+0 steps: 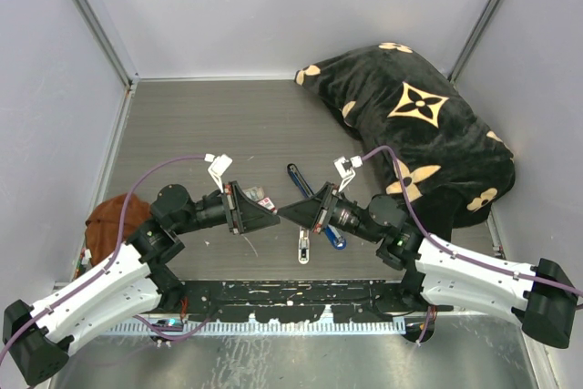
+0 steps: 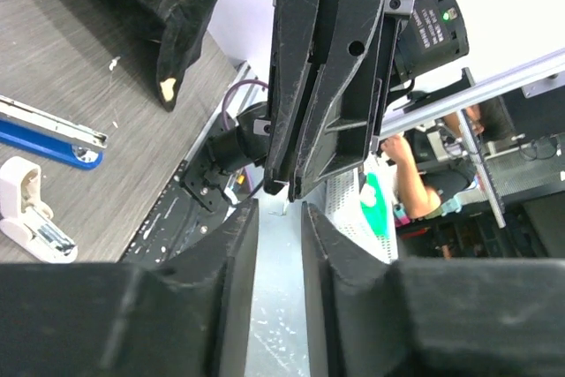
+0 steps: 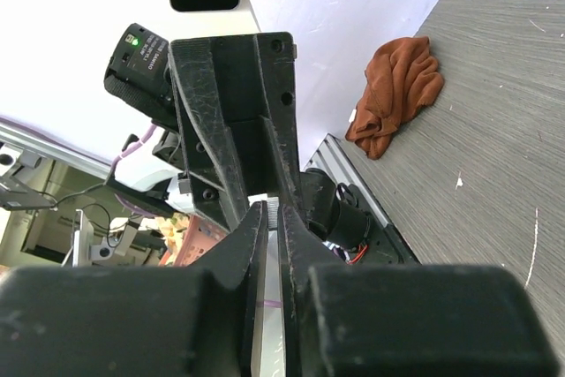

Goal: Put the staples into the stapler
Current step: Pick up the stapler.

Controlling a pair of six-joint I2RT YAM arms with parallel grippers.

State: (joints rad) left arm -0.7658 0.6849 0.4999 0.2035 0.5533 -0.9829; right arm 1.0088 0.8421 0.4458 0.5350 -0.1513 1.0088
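My two grippers meet tip to tip above the middle of the table. The right gripper (image 3: 272, 209) is shut on the staples (image 3: 272, 208), a small ribbed silvery block at its fingertips; the block also shows as a pale sliver in the left wrist view (image 2: 284, 207). The left gripper (image 2: 280, 209) stands narrowly open, its fingers on either side of that sliver without clearly touching it. The stapler (image 1: 335, 238), blue with a silver channel, lies on the table under the right gripper (image 1: 284, 211). It also lies at the left of the left wrist view (image 2: 48, 134).
A small white oblong piece (image 1: 303, 245) lies near the stapler. A red-and-white box (image 1: 265, 199) sits behind the left gripper (image 1: 272, 214). A black patterned cushion (image 1: 419, 125) fills the back right. An orange cloth (image 1: 114, 216) lies at the left wall.
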